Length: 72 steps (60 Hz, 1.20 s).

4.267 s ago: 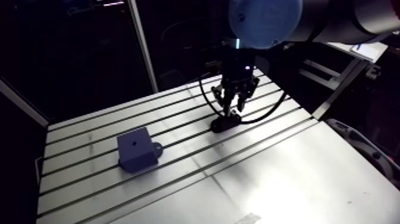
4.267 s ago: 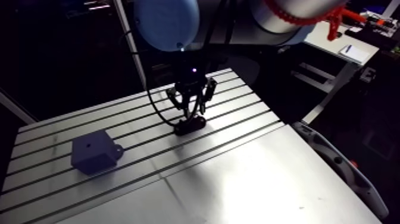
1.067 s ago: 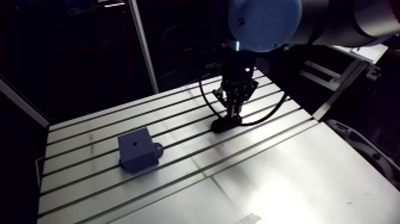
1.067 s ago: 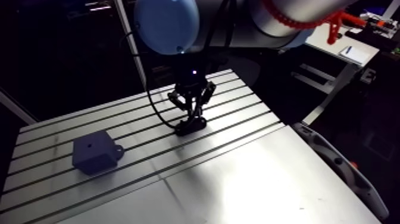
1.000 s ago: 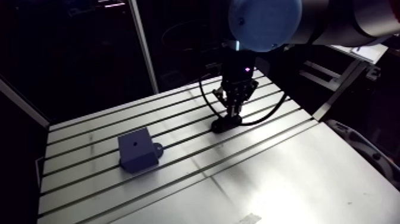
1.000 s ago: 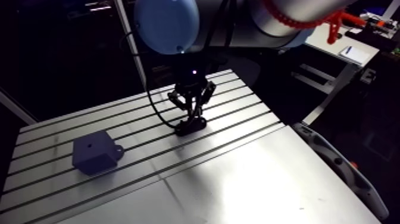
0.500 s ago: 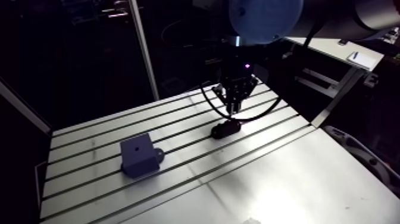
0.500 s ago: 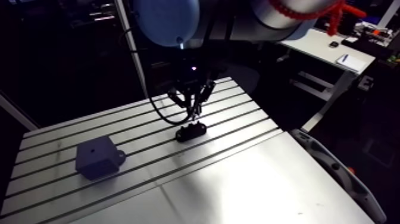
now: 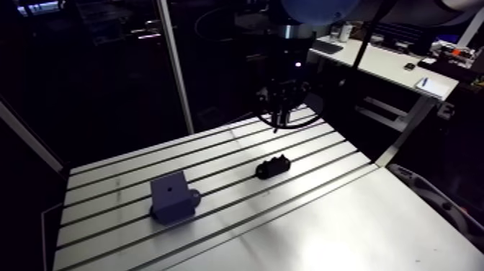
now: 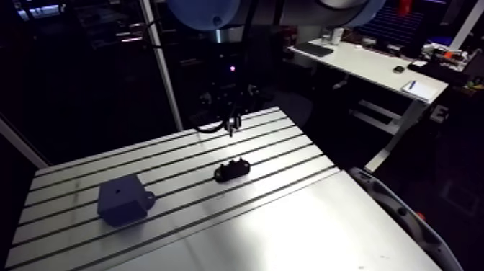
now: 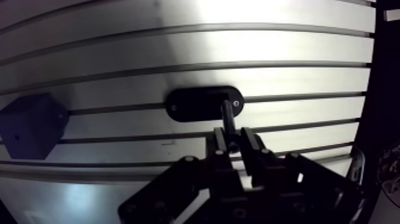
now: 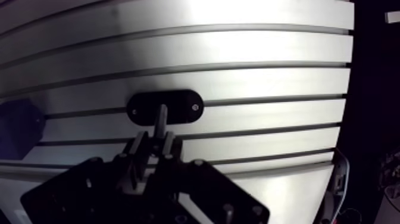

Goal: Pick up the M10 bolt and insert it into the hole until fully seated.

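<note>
Risen off the black holder (image 9: pixel 273 167), the gripper (image 11: pixel 231 137) pinches the M10 bolt (image 11: pixel 227 113) by one end; any tilt could jam it at the hole (image 9: pixel 168 186) in the block (image 9: pixel 175 203), eight o'clock from there.

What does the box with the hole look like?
Look at the slotted metal table. Two things sit on it: a flat black oval holder and, apart from it, a blue-grey block. Only the block is tall and boxy, with one small hole.

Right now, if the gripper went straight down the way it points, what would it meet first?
Probably the holder: the bolt held in the gripper points down at it, so its tip would touch first. Exact alignment is hard to judge.
</note>
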Motion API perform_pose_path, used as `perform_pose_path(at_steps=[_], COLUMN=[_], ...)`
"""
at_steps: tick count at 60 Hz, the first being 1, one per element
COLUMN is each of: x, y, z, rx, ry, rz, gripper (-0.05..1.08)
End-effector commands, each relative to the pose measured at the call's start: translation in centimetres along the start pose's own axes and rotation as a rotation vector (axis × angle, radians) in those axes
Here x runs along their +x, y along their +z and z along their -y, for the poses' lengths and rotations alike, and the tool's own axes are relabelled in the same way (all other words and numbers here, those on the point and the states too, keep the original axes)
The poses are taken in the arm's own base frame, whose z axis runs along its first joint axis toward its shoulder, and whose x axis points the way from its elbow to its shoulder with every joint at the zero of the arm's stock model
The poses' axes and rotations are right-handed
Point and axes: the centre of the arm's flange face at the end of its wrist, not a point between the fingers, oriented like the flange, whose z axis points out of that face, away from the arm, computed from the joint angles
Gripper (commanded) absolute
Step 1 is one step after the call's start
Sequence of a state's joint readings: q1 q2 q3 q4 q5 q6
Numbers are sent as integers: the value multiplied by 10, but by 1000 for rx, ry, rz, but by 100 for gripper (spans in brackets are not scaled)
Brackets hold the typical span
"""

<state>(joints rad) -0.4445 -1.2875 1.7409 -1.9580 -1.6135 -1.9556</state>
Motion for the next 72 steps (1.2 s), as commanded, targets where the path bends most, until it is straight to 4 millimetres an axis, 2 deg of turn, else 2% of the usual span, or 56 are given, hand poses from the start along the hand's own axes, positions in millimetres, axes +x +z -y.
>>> perform_pose_path(at_steps=[1, 21, 23, 25, 32, 33, 36, 42, 45, 47, 49, 72], x=[-1, 0, -1, 0, 0, 1, 2, 8, 9, 11, 13, 29], y=[-37, -64, -67, -72, -77, -78, -78, -75, -75, -70, -66, -55], z=[21, 66, 72, 88, 108, 116, 123, 153, 161, 176, 182, 235], rx=[26, 47, 47, 47, 51, 49, 49, 39, 38, 34, 33, 5], ry=[0, -31, -39, -66, -101, -114, -121, -163, -176, -203, -214, -277], rz=[15, 131, 141, 166, 209, 221, 232, 261, 267, 297, 313, 365], gripper=[108, 108, 108, 108, 108, 108, 108, 108, 108, 108, 108, 108])
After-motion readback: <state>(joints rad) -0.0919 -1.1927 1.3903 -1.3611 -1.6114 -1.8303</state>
